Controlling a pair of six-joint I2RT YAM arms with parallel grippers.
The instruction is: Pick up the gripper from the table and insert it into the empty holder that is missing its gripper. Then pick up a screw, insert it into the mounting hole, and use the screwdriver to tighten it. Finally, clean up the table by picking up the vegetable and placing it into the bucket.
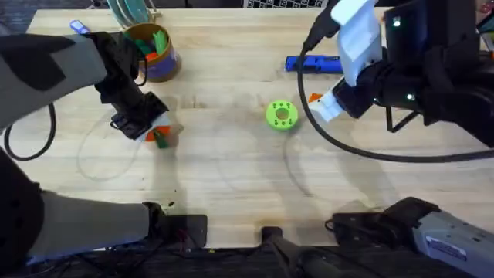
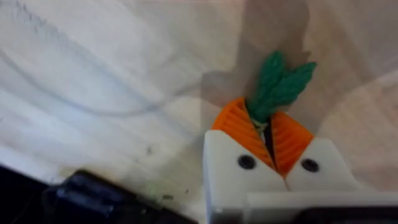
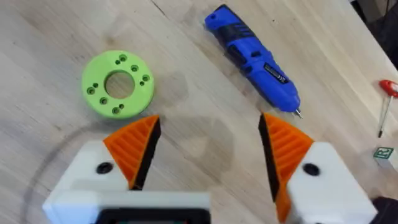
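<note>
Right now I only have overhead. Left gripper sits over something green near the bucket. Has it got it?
Observer: Yes. In the left wrist view the left gripper has its orange pads shut on the vegetable, with the leaves poking out past the tips.
Operator: Right gripper carrying anything?
Observer: No. The right gripper is open, with nothing between its fingers.
Operator: Anything past the screwdriver?
Observer: A red-handled tool lies beyond the bit end of the screwdriver.

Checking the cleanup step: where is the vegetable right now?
The vegetable is pinched in the left gripper, low over the table's left side in the overhead view, below the bucket.
</note>
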